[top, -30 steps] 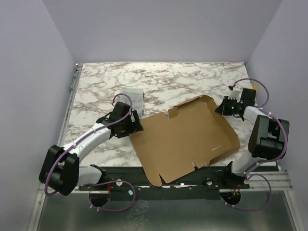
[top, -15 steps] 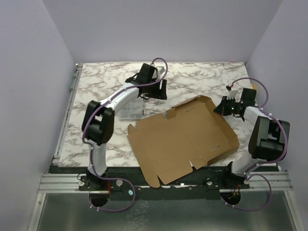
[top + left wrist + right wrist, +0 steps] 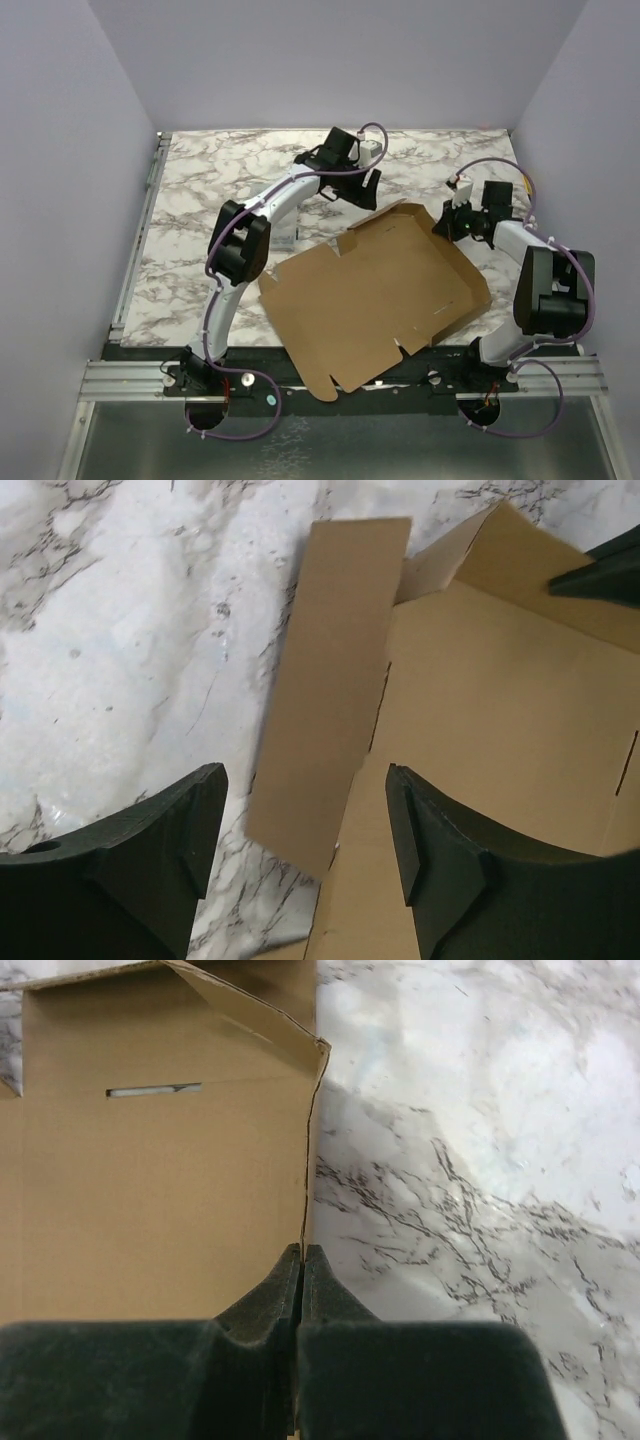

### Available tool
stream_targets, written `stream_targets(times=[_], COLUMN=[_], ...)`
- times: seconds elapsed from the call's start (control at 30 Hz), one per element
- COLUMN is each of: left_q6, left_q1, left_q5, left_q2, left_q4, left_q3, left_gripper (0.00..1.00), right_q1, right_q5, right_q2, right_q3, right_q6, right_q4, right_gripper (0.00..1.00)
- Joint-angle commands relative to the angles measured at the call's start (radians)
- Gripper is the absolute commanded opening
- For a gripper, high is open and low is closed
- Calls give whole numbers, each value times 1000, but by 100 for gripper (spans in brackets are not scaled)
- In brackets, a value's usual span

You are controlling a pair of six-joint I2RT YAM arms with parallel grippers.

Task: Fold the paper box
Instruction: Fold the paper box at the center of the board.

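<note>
The paper box [image 3: 380, 290] is a flat brown cardboard sheet with flaps and slits, lying in the middle of the table with its right side wall raised. My left gripper [image 3: 368, 190] hangs open over the box's far edge. In the left wrist view a narrow flap [image 3: 330, 680] lies below the open left gripper [image 3: 305, 780], touching neither finger. My right gripper [image 3: 447, 222] is shut on the top edge of the raised right wall. In the right wrist view the thin cardboard edge [image 3: 305, 1160] runs straight into the shut right gripper [image 3: 302, 1252].
A small clear plastic case [image 3: 288, 238] lies on the marble table [image 3: 200, 200] left of the box, partly hidden by my left arm. Purple walls close in the back and both sides. The box's near corner overhangs the black rail [image 3: 260, 365] at the front.
My left arm has swung from the box's left side across to its far edge, and its jaws have narrowed a little. The right gripper and box have shifted slightly left.
</note>
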Motion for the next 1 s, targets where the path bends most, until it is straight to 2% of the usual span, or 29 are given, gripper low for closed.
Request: stream_targets(times=[0.0,0.17,0.47,0.6,0.77,0.97], left_q6=[-15,-151,-110,-143,-182,-238], left_q1=[22,94,119,137,136,137], left_q5=[6,120,150,190,240,317], left_q2=[62,76,18,18,8,-23], left_q4=[-1,89,95,120,174,232], left_q3=[63,32,-166,-201,-236,-261], left_gripper=[70,67,68,67,67,69], right_q1=[43,74,99,116,165,216], right_q5=[82,96,18,-4,36,97], right_q2=[-54,-69,-107,-122,-132,-136], right_q3=[-17,-29,-76,-130,-164,-152], right_q6=[-81,-149,-305,-407,-500,-526], right_q4=[27,64,177,245,310,354], right_gripper=[1,1,1,5,4,1])
